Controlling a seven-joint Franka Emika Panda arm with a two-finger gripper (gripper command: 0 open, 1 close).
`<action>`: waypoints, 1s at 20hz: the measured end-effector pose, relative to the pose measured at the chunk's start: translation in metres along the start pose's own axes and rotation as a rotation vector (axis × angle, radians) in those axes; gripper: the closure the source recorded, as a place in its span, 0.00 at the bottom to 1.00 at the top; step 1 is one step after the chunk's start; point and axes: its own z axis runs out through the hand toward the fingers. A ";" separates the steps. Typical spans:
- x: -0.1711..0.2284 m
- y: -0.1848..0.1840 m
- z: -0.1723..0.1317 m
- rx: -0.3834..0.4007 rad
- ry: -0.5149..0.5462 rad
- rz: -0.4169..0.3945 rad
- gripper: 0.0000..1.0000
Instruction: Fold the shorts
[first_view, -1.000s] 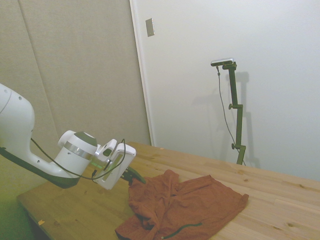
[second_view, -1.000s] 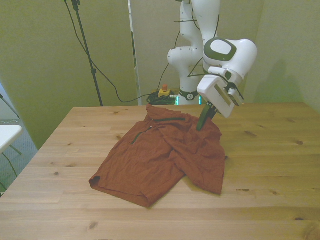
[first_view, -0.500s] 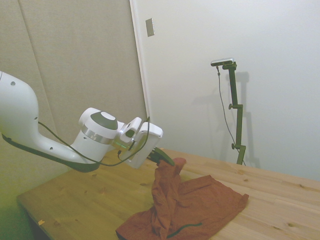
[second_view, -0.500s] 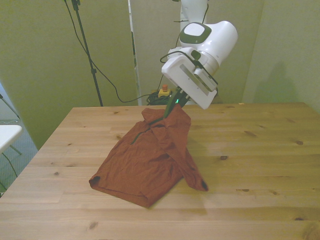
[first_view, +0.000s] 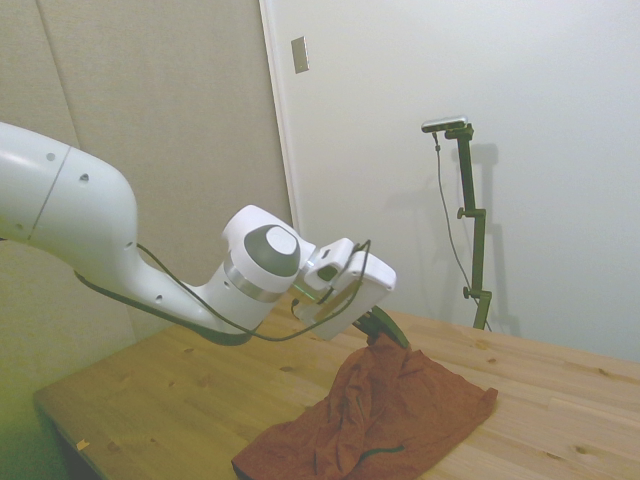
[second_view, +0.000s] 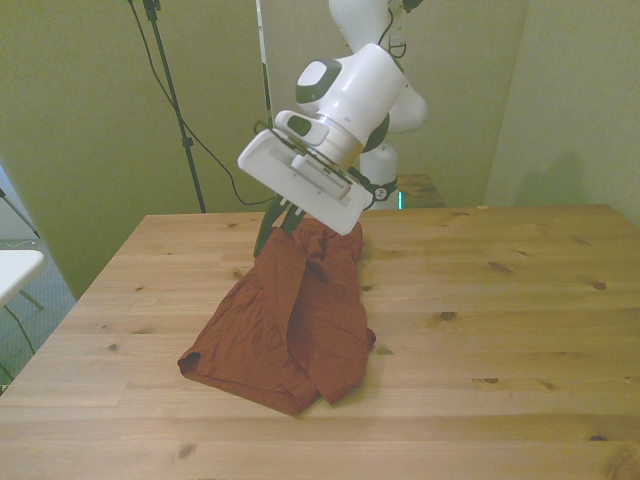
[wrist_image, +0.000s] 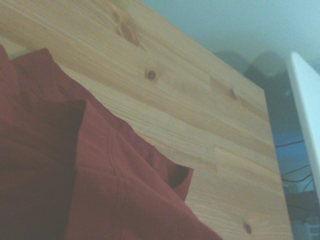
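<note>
Your white arm's dark two-finger gripper (first_view: 385, 332) pinches a raised fold of the wrinkled rust-orange cloth shorts (second_view: 292, 320) at lower centre of the wooden table (second_view: 520, 330), one fingertip showing beside the cloth; no writing is legible.

— Where do we find the shorts (second_view: 290, 325)?

— On the table (second_view: 520, 330), toward the front view's left half. Their lower part lies on the wood; one part hangs up off it.

— And the gripper (second_view: 283, 218)?

— Above the shorts' far end, pinching that raised part, so the cloth drapes from it down to the table.

— From the side?

— We see the gripper (first_view: 388, 332) over the shorts (first_view: 385, 415), near the table's (first_view: 180, 390) middle.
</note>
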 end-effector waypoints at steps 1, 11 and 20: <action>-0.002 0.002 0.011 0.022 -0.043 0.015 1.00; 0.025 0.028 0.056 0.296 -0.348 0.135 1.00; 0.059 0.062 0.074 0.463 -0.490 0.191 1.00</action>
